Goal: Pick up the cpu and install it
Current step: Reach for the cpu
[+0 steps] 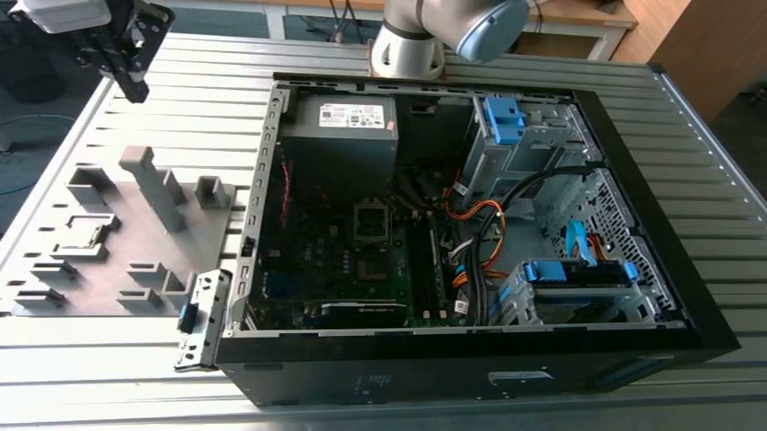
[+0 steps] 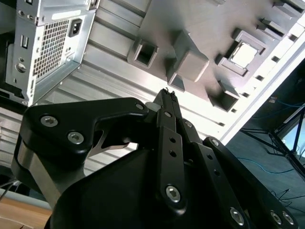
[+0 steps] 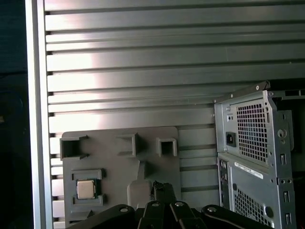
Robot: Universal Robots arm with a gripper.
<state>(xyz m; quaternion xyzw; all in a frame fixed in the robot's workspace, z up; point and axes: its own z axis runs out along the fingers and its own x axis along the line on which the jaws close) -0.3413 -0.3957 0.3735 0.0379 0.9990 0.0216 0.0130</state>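
Brushed aluminium in long ribbed slats for the table [image 1: 719,171], pale and faintly glossy. On it, toward the exterior view's left, a gray moulded fixture plate [image 1: 132,269], matte, with blocky upright posts and square-walled pockets.

Flat in one framed square pocket of that plate, the cpu [image 3: 86,189]: small, thin and square, with a silvery metal top and a darker rim. Same cpu [image 2: 244,54] brighter in the second wrist view. Untouched, well apart from the gripper.

Up in the air over the table near the plate, at the exterior view's upper left, the gripper [image 1: 136,88]: black angular linkage bars studded with round silver bolt heads, tapering to a narrow point. Jaws pressed together into one thin tip in both wrist views, with nothing between them.

Just to the exterior view's right of the plate, the computer case [image 1: 396,377]: black sheet-metal shell, laid on its side, open on top. Inside:
- a dark green motherboard [image 1: 312,260]
- a rectangular silver-framed socket [image 1: 372,220] with a dark centre
- a boxy gray power supply [image 1: 341,121], with a perforated grille on its outer face in the wrist views
- looping orange and black cables [image 1: 486,220]
- blue plastic latches [image 1: 504,117] on perforated steel drive cages

Beyond the case, a rounded pale-gray arm joint [image 1: 414,40] with a blue cap.
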